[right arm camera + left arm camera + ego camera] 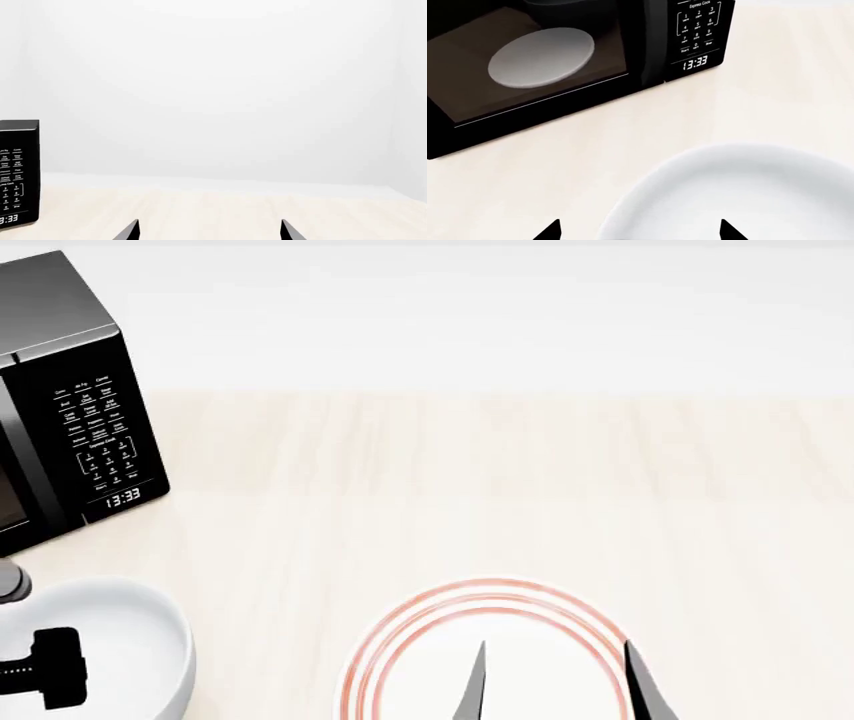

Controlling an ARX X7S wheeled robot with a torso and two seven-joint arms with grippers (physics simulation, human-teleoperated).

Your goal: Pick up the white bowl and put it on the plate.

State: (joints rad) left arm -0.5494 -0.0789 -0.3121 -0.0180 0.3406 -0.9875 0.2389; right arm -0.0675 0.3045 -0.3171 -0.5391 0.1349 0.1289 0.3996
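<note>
The white bowl (127, 635) sits on the counter at the head view's lower left, in front of the microwave. It fills the lower right of the left wrist view (740, 195). My left gripper (640, 232) is open, its two black fingertips (550, 231) spread above the bowl's near rim, holding nothing. A black part of my left arm (47, 665) shows over the bowl. The plate (487, 587), white with red rings, lies at the head view's lower middle. My right gripper (554, 690) is open and empty above the plate; it also shows in the right wrist view (209, 232).
A black microwave (80, 420) stands at the far left, door shut, a pale disc (540, 56) visible inside and its clock reading 13:33. It shows in the right wrist view (19, 175) too. The light wooden counter (534, 490) stretches right to a white wall.
</note>
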